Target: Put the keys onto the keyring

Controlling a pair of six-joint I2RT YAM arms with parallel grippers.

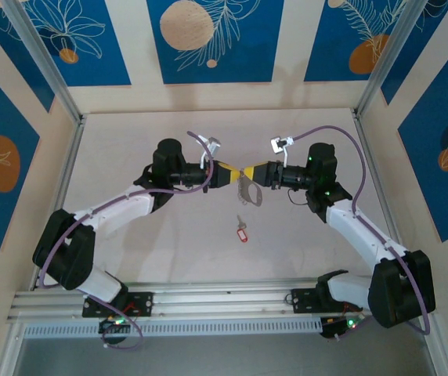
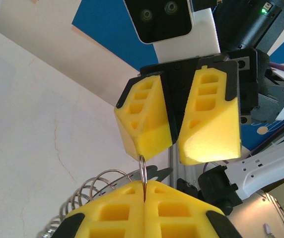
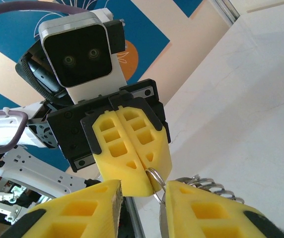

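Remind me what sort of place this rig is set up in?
Likely a purpose-built robot test cell: a pale tabletop boxed in by aluminium frame posts, walls with blue leaf-print panels, and an aluminium mounting rail along the near edge.

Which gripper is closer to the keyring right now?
Left. The left gripper is shut on the keyring, pinching its wire. The right gripper faces it, fingers apart beside the ring, not clamped on it.
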